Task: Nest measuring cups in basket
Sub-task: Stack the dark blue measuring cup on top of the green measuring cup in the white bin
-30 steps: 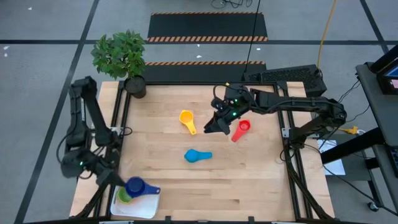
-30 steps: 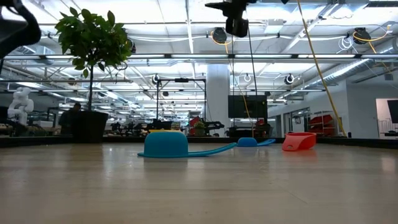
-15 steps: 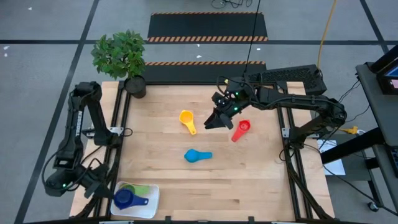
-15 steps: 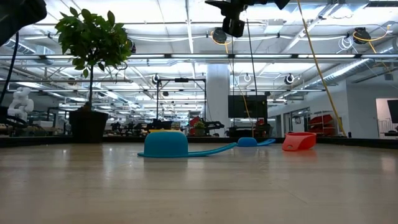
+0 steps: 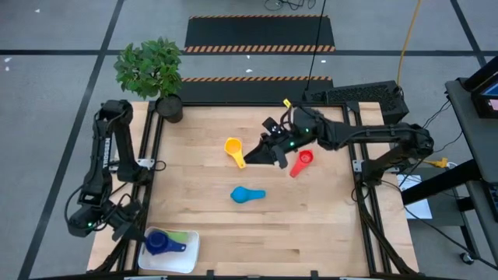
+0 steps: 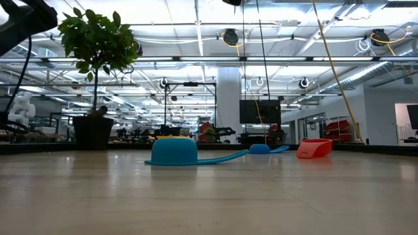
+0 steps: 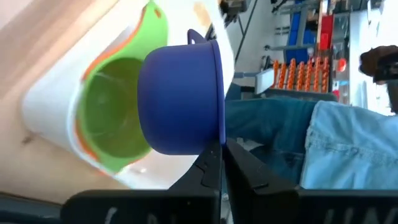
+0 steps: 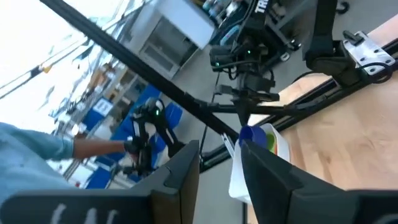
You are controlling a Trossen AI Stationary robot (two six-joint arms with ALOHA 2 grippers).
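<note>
My left gripper [image 5: 143,239] is shut on a dark blue measuring cup [image 7: 180,99] and holds it over the white basket [image 7: 46,106] at the table's near left corner. A green cup [image 7: 115,121] sits in the basket, with an orange rim showing around it. A yellow cup [image 5: 233,148], a red cup [image 5: 302,161] and a light blue cup [image 5: 245,194] lie on the table. The light blue cup rests rim down [image 6: 173,151]. My right gripper [image 5: 258,158] hangs open above the table between the yellow and red cups, with nothing between its fingers [image 8: 180,180]. My left gripper pinches the dark blue cup's rim [image 7: 220,140] on the side away from its handle. One finger stands on the bowl's open side, the other against its outer wall. The cup sits close over the green cup; whether they touch, I cannot tell.
A potted plant [image 5: 159,78] stands at the far left corner. A person in jeans [image 7: 311,143] is close beyond the basket, off the table. Bare wood lies along the near edge and right side [image 5: 311,225].
My left gripper has swung toward the table's near edge and down, bringing the dark blue cup from the basket's far side to low over the green cup. My right gripper has risen and tipped up toward level above the table's middle.
</note>
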